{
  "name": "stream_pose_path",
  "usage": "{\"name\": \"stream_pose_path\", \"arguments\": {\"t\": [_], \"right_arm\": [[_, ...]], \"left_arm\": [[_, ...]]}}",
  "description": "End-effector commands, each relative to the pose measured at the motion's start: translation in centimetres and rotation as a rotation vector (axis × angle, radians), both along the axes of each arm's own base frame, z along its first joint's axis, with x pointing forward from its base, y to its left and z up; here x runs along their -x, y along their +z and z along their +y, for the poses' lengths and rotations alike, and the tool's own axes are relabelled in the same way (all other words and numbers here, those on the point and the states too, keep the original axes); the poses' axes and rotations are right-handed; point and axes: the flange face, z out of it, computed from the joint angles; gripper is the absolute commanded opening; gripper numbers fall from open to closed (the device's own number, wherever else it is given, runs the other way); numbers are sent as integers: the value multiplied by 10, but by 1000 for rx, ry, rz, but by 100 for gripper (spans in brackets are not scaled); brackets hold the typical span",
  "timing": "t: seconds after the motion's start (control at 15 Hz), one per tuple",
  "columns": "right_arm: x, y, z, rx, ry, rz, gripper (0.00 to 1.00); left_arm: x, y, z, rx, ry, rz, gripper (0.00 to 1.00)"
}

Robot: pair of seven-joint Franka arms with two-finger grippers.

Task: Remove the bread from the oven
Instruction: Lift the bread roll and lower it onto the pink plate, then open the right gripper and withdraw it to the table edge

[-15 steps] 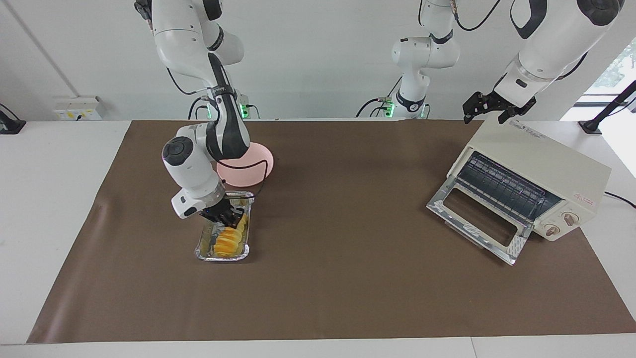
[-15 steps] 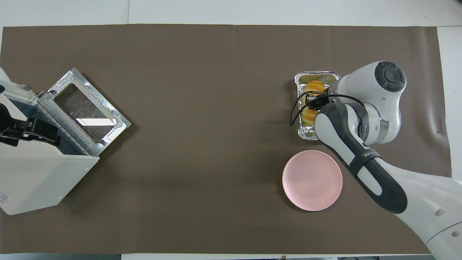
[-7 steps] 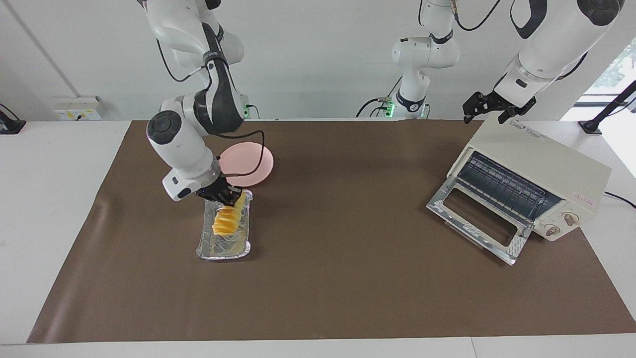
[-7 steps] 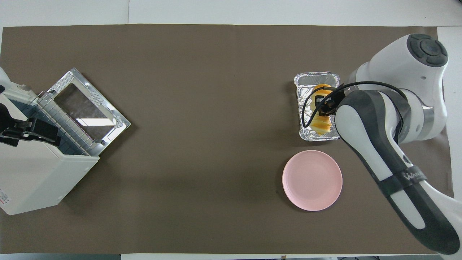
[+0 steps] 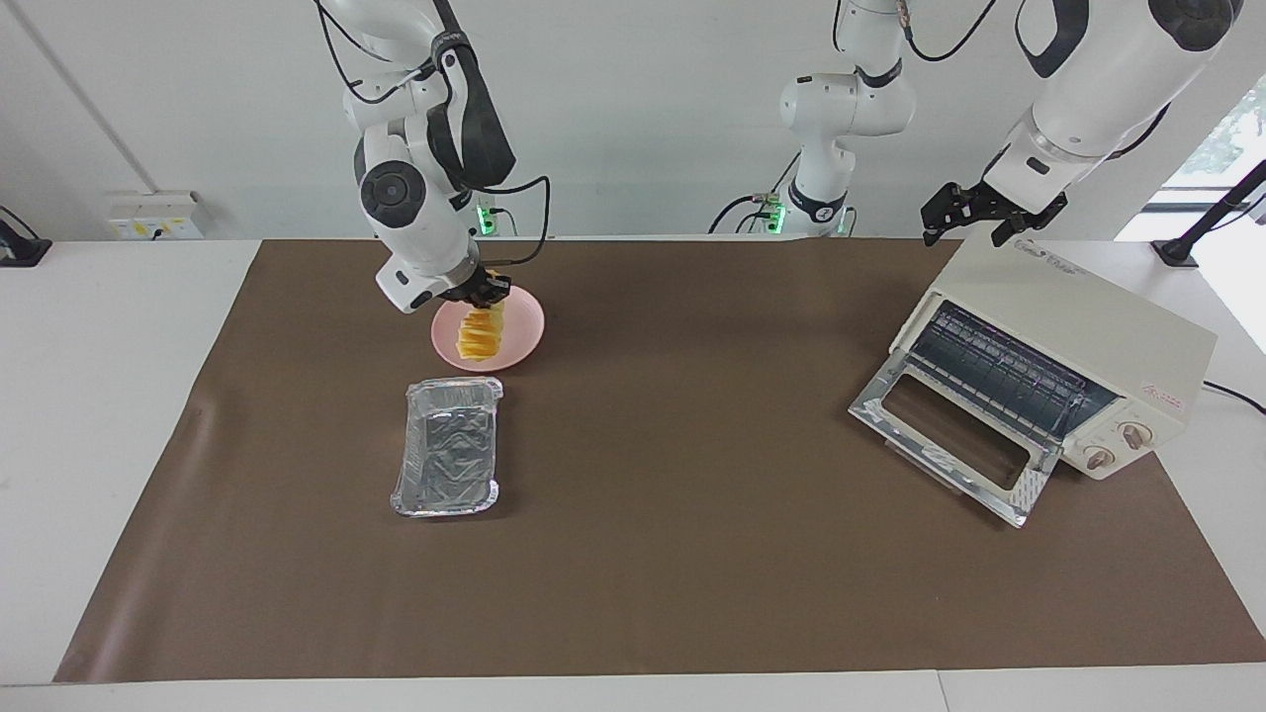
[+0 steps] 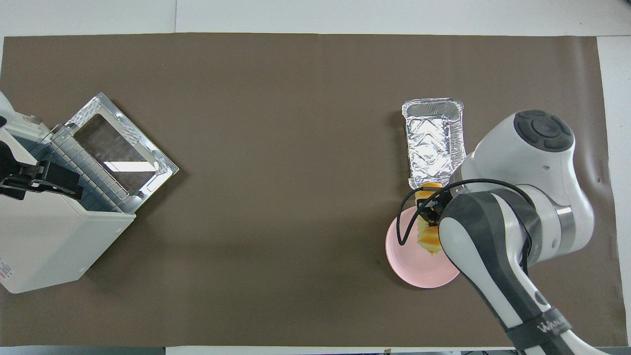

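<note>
- Presently, right pincer (image 5: pixel 485 294): clamped around the middle of the bread, held up over the pink plate toward the right arm's end of the bench.
- Bread (image 5: pixel 477 330): golden, ridged loaf, out of the foil tray and off the bench; it hangs below the right pincer with its long axis near level, one end just above the plate. Whether it touches the plate cannot be told.
- Pink plate (image 5: pixel 519 318): round, near the robots' edge of the bench, partly under the hanging loaf. Judged the set-down spot: the coming move turns on moving further toward the robots while lowering, as the loaf still sticks out past the plate's tray-side edge.
- Foil tray (image 5: pixel 447 461): rectangular, crinkled, nothing in it; just beside the plate, farther from the robots, long axis running away from them.
- Right arm: the nearer one by far to bread and plate.
- Oven (image 5: pixel 1078 336): cream-white, at the left arm's end of the bench, glass door (image 5: pixel 954 431) dropped open, wire rack bare.
- Left pincer (image 5: pixel 987 220): fingers apart, waiting over the oven's top corner nearest the robots.
- Writing: "WANA…" partly legible on the right arm's strap in the overhead view; small print and a red label on the oven, too small to read.
</note>
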Motion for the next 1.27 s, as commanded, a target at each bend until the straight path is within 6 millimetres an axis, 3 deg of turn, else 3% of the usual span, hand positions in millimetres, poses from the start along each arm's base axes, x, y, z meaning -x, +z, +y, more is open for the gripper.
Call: {"name": "stream_pose_path", "arguments": {"t": [0.0, 0.4, 1.2], "right_arm": [[36, -9, -13, -7, 34, 2, 0], [49, -28, -35, -66, 135, -83, 0], [49, -36, -30, -64, 139, -105, 0]], "left_arm": [[3, 4, 2, 9, 0, -1, 100], [3, 4, 2, 8, 0, -1, 100], [3, 4, 2, 9, 2, -1, 100]]}}
